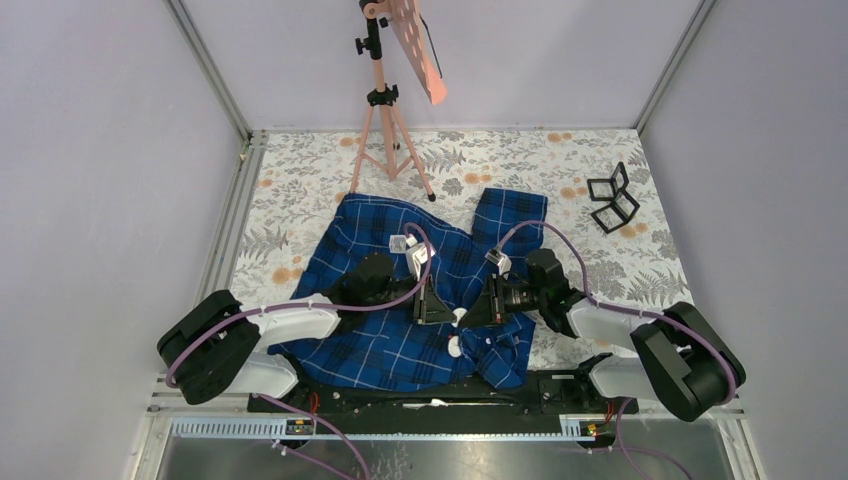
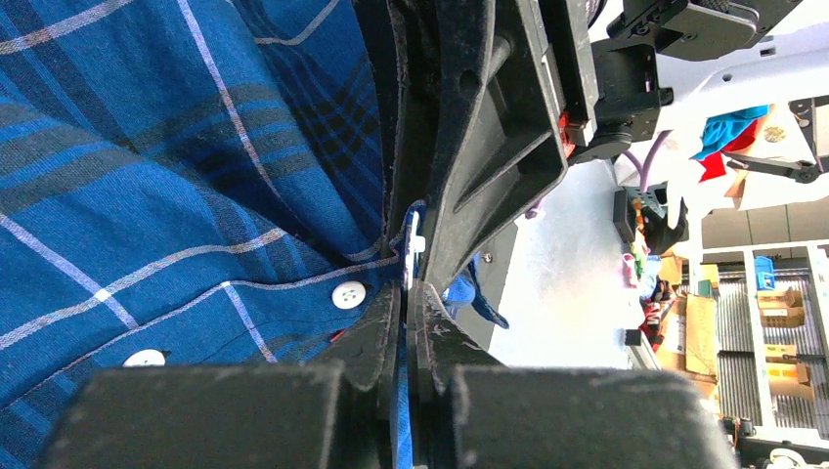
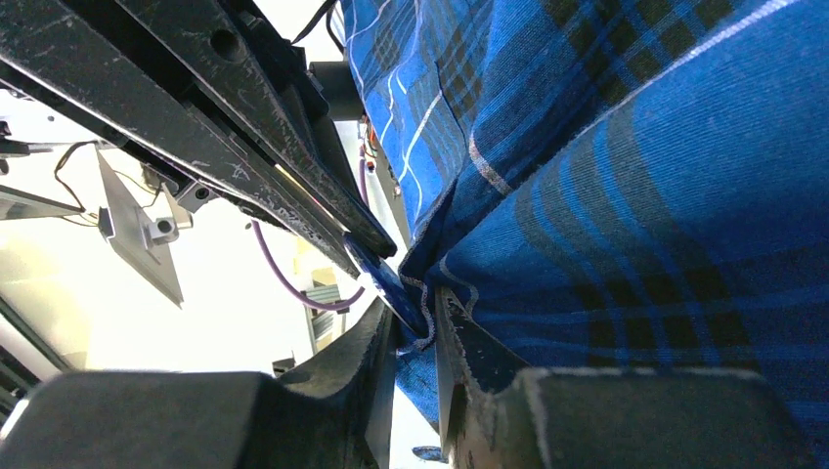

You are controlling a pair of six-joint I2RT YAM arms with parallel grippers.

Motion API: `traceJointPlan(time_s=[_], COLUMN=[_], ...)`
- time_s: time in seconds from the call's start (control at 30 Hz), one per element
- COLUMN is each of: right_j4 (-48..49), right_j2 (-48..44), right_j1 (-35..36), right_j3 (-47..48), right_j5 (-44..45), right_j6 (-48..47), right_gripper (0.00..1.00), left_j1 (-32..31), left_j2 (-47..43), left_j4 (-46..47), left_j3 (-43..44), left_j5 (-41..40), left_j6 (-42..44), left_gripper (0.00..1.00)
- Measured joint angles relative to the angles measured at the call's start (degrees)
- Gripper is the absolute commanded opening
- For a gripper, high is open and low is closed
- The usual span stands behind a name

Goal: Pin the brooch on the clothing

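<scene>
Clothing [image 1: 380,350] | placket edge pinched in left fingers [image 2: 442,342] | fold gripped between right fingers [image 3: 364,357]

Blue checked shirt [image 1: 390,345]
It is dark blue with thin white lines and darker squares; white buttons [image 2: 348,294] sit just beside the black left gripper [image 2: 409,301].

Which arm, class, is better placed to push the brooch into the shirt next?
Hard to tell. The left gripper is shut on the shirt beside its buttons, steadying it. The right gripper pinches a fold of the shirt next to the left one.
</scene>
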Motion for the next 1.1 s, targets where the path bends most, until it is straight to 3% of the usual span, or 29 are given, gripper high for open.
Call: traceJointPlan(time_s=[1.1], right_j4=[7.6], right_j2=[5.0], right_j1=[0.0], right_j3=[-1.2], right_j5=[2.3], right_j6=[7.9], right_gripper=[0.12], left_j1=[0.0], left_j2=[-1.7], left_j4=[-3.4], left_j3=[0.0], left_j5=[-3.7], left_j6=[2.1], left_gripper=[0.0])
